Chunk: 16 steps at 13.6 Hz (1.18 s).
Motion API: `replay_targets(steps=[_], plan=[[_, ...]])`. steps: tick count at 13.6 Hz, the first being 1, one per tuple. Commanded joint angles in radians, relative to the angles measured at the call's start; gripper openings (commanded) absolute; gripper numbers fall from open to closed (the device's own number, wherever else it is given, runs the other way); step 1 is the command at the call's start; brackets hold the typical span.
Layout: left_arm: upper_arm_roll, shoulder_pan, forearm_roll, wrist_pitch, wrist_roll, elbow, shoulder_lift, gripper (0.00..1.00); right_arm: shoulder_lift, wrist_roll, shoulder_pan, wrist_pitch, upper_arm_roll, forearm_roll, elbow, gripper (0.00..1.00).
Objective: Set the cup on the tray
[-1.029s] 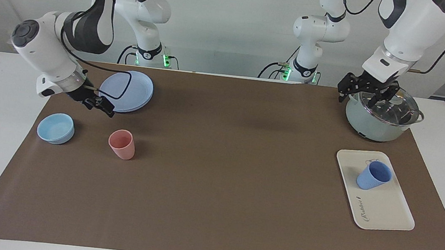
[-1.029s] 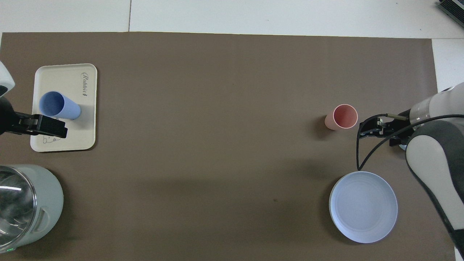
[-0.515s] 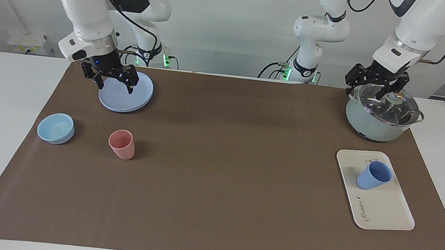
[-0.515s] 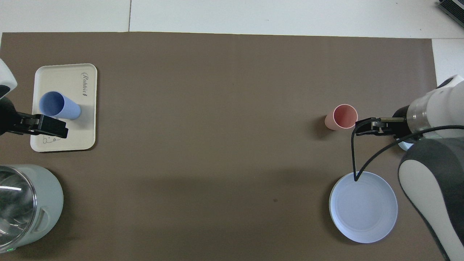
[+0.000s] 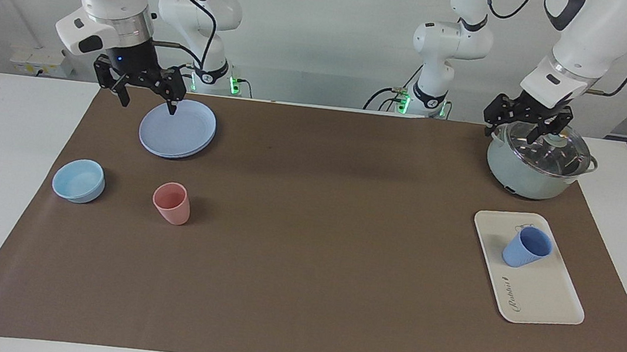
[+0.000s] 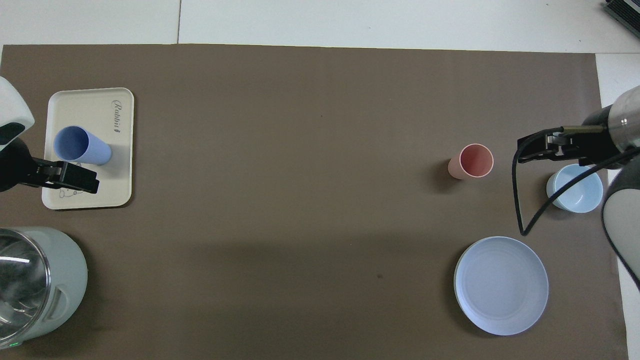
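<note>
The periwinkle-blue cup (image 5: 526,247) stands on the cream-white tray (image 5: 542,296), at the end of the tray nearer to the robots, with nothing holding it. Both also show in the overhead view, the cup (image 6: 80,146) on the tray (image 6: 90,107). My left gripper (image 5: 521,127) is open and empty, raised over the tray's near end. In the overhead view it (image 6: 75,179) covers the tray's near edge. My right gripper (image 5: 147,103) is open and empty, raised near the light-blue bowl and pink cup; it also shows in the overhead view (image 6: 532,150).
A grey-green pot with a glass lid (image 5: 536,166) stands nearer to the robots than the tray. Toward the right arm's end are a round blue plate (image 5: 177,128), a light-blue bowl (image 5: 78,180) and a pink cup (image 5: 172,202), all on the brown mat.
My right arm has swung up from low beside the plate and bowl to upright near the bowl and pink cup. My left gripper has sunk a little over the tray's near end. The cup has not moved.
</note>
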Motion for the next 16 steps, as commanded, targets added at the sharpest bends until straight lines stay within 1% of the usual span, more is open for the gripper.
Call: replay_targets(steps=[1, 8, 12, 14, 16], plan=[[-0.003, 0.005, 0.022, 0.037, 0.025, -0.055, -0.04, 1.0, 0.011, -0.018, -0.012, -0.021, 0.001, -0.01, 0.026, 1.0], [-0.003, 0.005, 0.022, 0.04, 0.016, -0.049, -0.039, 1.0, 0.01, -0.021, -0.04, -0.017, 0.0, -0.007, 0.024, 1.0], [-0.003, 0.007, 0.022, 0.037, 0.016, -0.051, -0.039, 1.0, -0.004, -0.029, -0.032, -0.015, -0.005, 0.004, 0.033, 1.0], [-0.003, 0.007, 0.022, 0.037, 0.016, -0.049, -0.039, 1.0, -0.021, -0.032, -0.035, -0.041, -0.02, 0.002, 0.032, 1.0], [-0.003, 0.005, 0.022, 0.037, 0.016, -0.049, -0.039, 1.0, -0.025, -0.038, -0.012, -0.063, -0.067, 0.008, 0.032, 1.0]])
